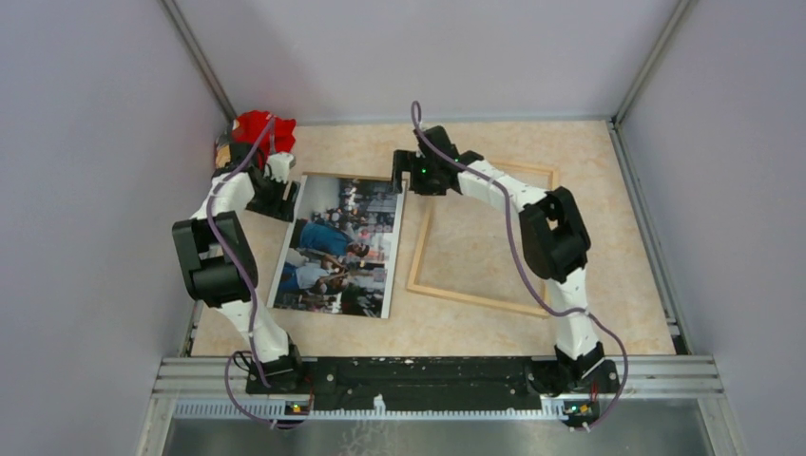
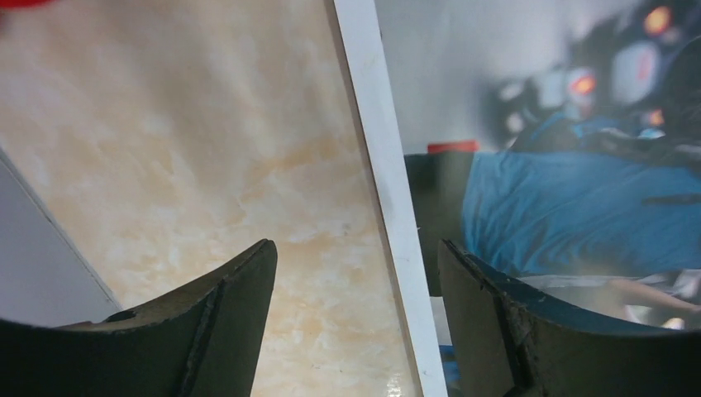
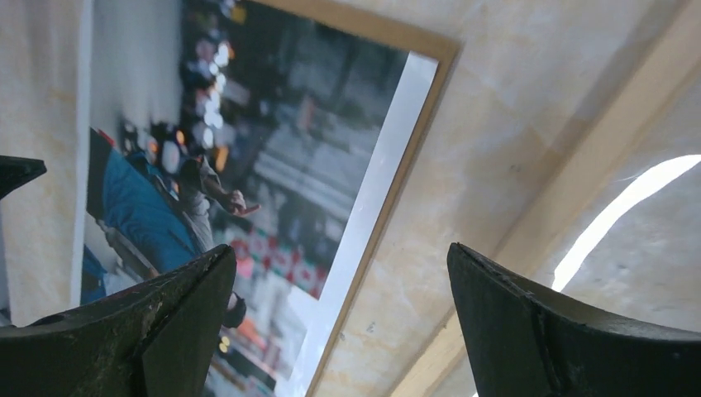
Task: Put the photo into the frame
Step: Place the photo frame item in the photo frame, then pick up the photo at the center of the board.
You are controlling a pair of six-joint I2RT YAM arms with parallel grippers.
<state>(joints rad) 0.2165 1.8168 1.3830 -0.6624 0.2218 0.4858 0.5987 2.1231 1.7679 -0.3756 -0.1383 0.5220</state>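
The photo (image 1: 337,245) lies picture-side up on the table, left of centre. To its right the thin light-wood frame (image 1: 475,297) lies flat and slightly turned, apart from the photo. My left gripper (image 1: 283,201) is open at the photo's far left corner. In the left wrist view its fingers (image 2: 240,314) straddle the white border of the photo (image 2: 570,207), gripping nothing. My right gripper (image 1: 404,178) is open over the far right corner. The right wrist view shows the photo (image 3: 248,157), a bar of the frame (image 3: 595,157) and nothing between the gripper's (image 3: 343,260) fingers.
A brown backing board (image 3: 423,87) peeks out from under the photo's far and right edges. A red object (image 1: 264,126) sits in the far left corner, just behind the left arm. Metal rails and grey walls bound the table.
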